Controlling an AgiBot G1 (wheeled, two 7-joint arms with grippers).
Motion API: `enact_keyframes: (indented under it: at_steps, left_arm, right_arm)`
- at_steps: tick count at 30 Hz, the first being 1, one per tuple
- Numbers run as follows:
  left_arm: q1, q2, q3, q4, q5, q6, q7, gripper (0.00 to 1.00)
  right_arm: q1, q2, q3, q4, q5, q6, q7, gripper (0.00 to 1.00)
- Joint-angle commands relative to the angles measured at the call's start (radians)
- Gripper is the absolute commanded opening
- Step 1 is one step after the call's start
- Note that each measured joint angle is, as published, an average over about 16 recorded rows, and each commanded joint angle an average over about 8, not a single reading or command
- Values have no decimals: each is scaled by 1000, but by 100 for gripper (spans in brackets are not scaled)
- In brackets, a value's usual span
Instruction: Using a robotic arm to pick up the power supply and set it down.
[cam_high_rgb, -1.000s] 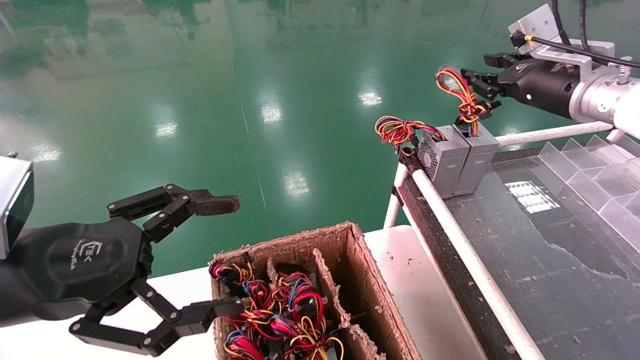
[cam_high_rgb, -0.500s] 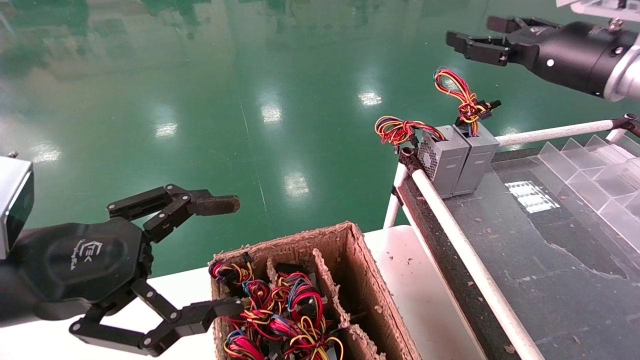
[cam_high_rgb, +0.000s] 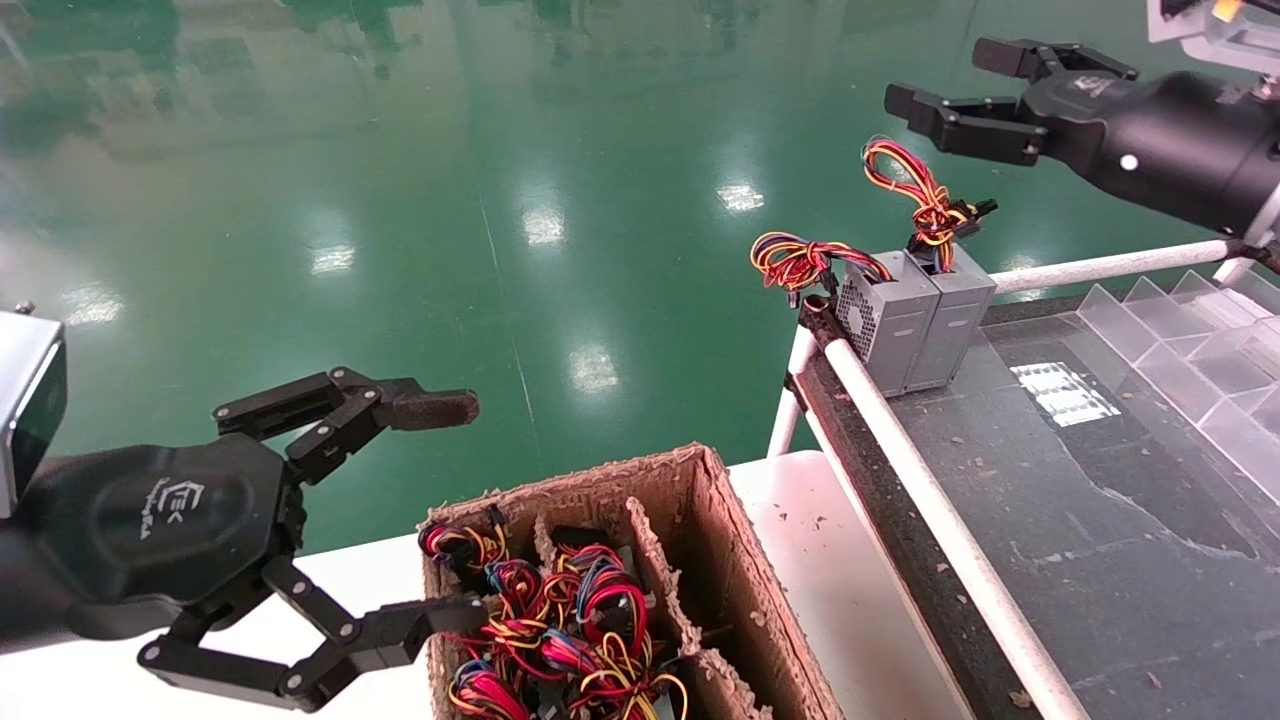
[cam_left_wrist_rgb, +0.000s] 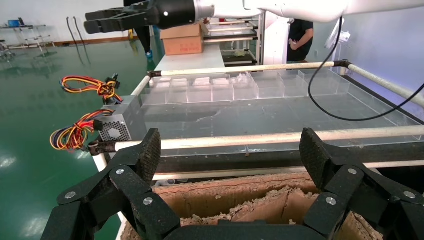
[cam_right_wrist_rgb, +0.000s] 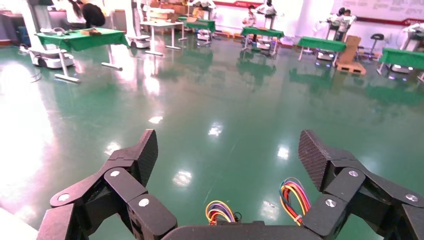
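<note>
Beside the left hand (cam_high_rgb: 440, 505), parked wide open: cardboard box (cam_high_rgb: 700, 520) crammed with coloured wire bundles (cam_high_rgb: 560, 630). Above the worktop's (cam_high_rgb: 1100, 520) corner, right hand (cam_high_rgb: 950, 85), spread wide, empty. Below it, two grey units touching: power supply (cam_high_rgb: 958, 315), wires upright, and twin (cam_high_rgb: 885, 320).

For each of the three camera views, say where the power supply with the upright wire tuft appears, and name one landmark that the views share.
Head view: the power supply stands at the conveyor's far corner, below the open right gripper.
Left wrist view: only its wire tuft shows clearly, behind the twin box.
Right wrist view: only the wire tuft shows.
Shared landmark: the wire tuft.
</note>
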Motion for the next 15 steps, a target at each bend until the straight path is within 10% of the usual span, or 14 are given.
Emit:
enact_keyframes:
  at_steps: [1,15]
  left_arm:
    - [0,0,0,0,0,0,0,100]
    - [0,0,0,0,0,0,0,100]
  right_arm:
    - [-28,15,1,43,18,-15,11,100]
    - [-226,118,10,351,149,-124,88,100]
